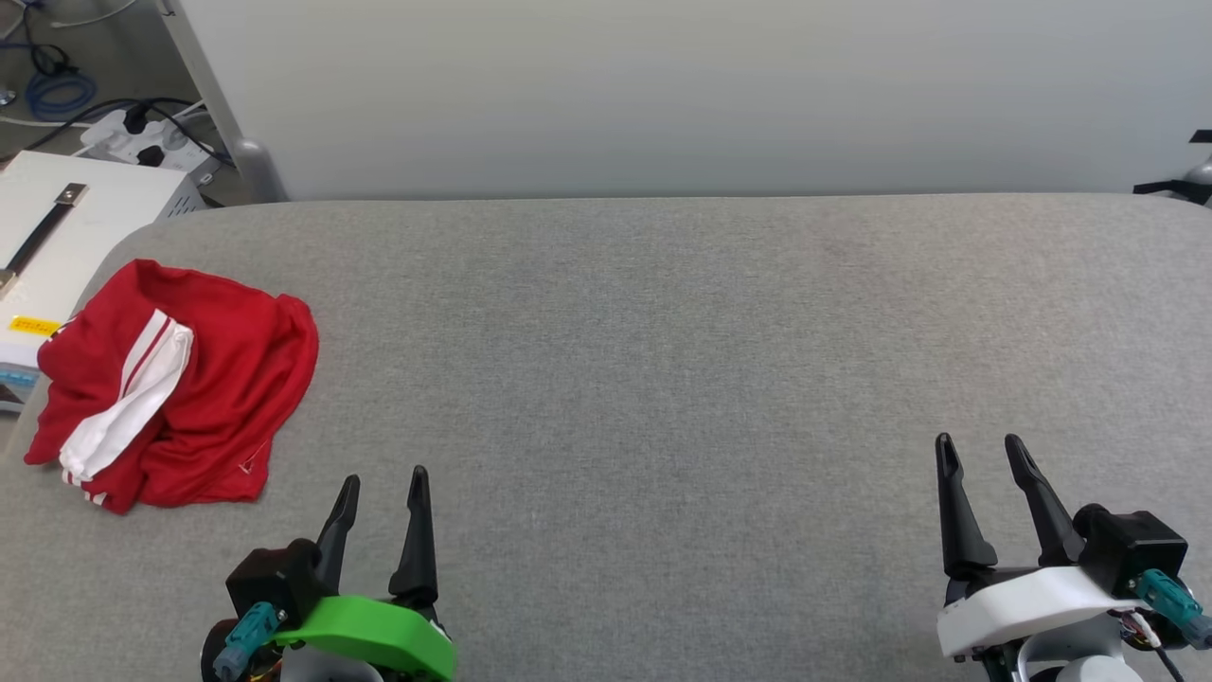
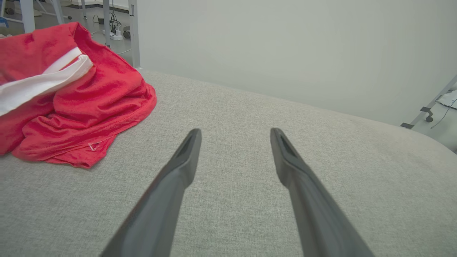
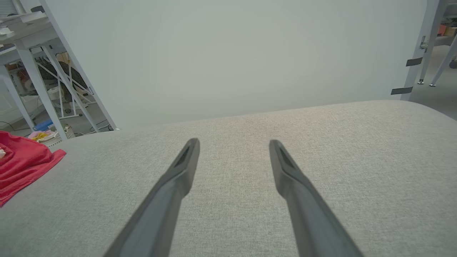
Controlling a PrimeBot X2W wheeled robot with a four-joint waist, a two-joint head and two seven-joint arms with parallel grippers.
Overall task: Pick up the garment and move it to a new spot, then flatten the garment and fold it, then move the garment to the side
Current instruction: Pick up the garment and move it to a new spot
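We look down on a wide grey fabric-covered table that takes up most of the head view, its far edge running straight across and its far-left corner rounded. Behind it stands a plain pale panel.

The garment lies in a crumpled red heap at the table's left side, near that rounded corner, and its outer folds reach the table's left edge. Across the top of the heap lies a white sleeve with red-and-white stripe trim (the stripes run along its length and show again at its lower end). In the left wrist view we see the heap ahead and to the left of the fingers, well clear of them; in the right wrist view only a red edge of it sits far to the left.

Just beyond the table's left edge is a white box with a dark strap on top and a small yellow label near its front edge.

The left gripper, on a green mount, hangs over the near-left of the table, just beside the garment's near corner but apart from it, with its two dark fingers spread and nothing between them. The right gripper, on a white mount, hangs over the near-right, well apart from the garment, fingers likewise spread and empty.

On the floor past the box we make out a white power strip and a coil of blue cable.
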